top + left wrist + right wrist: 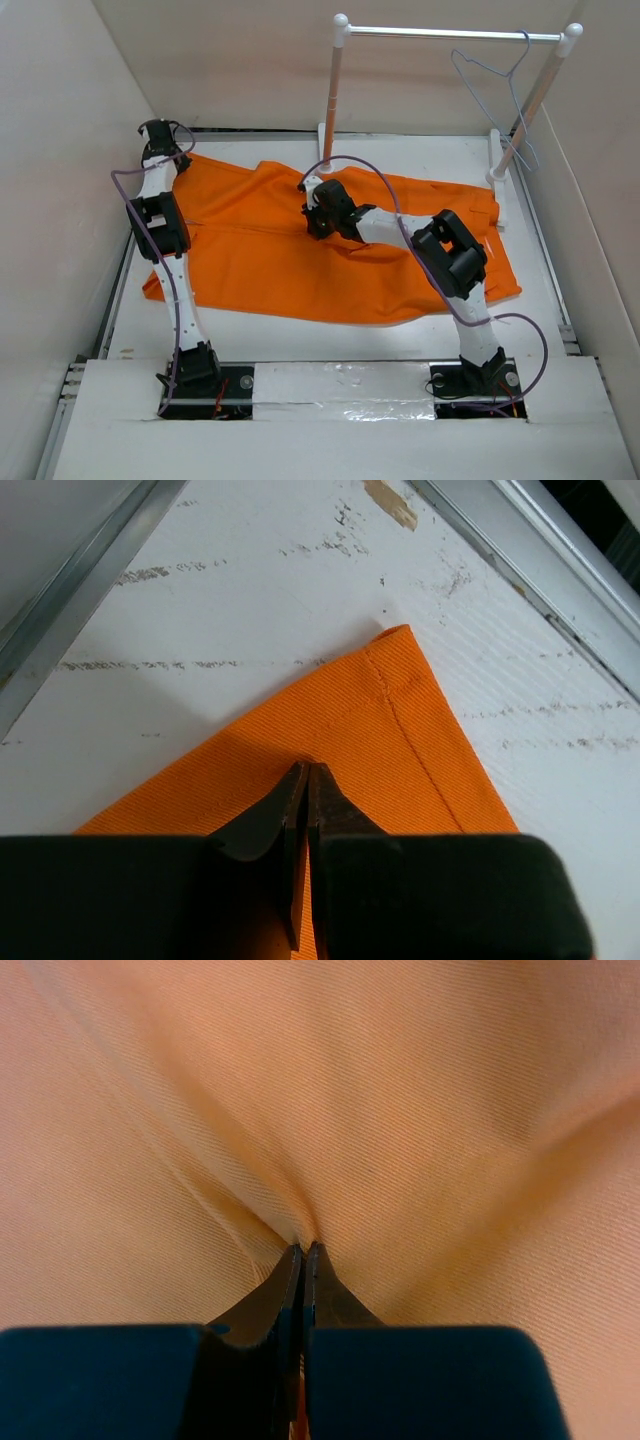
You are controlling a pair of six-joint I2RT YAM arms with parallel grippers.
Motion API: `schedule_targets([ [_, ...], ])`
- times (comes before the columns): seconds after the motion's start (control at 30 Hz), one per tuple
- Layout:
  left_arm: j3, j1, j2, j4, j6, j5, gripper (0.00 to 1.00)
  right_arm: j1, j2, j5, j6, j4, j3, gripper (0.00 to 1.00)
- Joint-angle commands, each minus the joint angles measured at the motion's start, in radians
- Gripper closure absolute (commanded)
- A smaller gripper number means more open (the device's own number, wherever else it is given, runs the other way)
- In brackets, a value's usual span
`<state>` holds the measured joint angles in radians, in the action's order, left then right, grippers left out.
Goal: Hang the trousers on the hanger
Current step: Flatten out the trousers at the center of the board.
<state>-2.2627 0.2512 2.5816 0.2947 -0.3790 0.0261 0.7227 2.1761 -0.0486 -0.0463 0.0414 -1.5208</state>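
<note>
The orange trousers (pixel 300 265) lie spread flat across the table. My left gripper (pixel 160 135) is at their far left end. In the left wrist view it (pixel 306 768) is shut, its tips pinching the cloth (pixel 410 740) just behind a hemmed corner. My right gripper (pixel 318 212) is over the middle of the trousers. In the right wrist view it (pixel 305 1247) is shut on the cloth (pixel 420 1110), with folds running into the tips. The thin pale blue-grey hanger (pixel 497 82) hangs from the rail at the back right, apart from both grippers.
The white rail stand with a metal crossbar (pixel 450 33) stands at the back right, its right post foot (pixel 497 178) beside the trousers' waist end. Pale walls close in the table on the left, back and right. A metal edge rail (pixel 70 590) runs near the left gripper.
</note>
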Motion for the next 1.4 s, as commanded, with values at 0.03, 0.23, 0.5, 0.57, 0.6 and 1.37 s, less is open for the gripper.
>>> schedule_targets([
  [0.03,0.105,0.046,-0.060,0.011,-0.066,0.003,1.00,-0.017,-0.113,-0.002,0.000,-0.069,0.091,1.00],
  [0.23,0.218,0.059,-0.199,-0.072,-0.086,0.109,1.00,-0.037,-0.128,-0.043,0.013,-0.084,0.091,0.92],
  [0.5,0.325,0.059,-0.310,-0.147,-0.075,0.167,0.89,-0.028,-0.163,-0.095,0.013,-0.044,0.070,0.58],
  [0.57,0.341,0.050,-0.342,-0.143,-0.074,0.163,0.69,-0.028,-0.197,-0.112,0.008,-0.049,0.102,0.39],
  [0.6,0.351,0.049,-0.357,-0.150,-0.067,0.155,0.63,-0.028,-0.219,-0.115,0.006,-0.054,0.114,0.34],
  [1.37,1.134,-0.119,-0.980,0.040,0.049,0.201,0.74,0.078,-1.072,-0.049,-0.049,-0.189,0.817,0.79],
])
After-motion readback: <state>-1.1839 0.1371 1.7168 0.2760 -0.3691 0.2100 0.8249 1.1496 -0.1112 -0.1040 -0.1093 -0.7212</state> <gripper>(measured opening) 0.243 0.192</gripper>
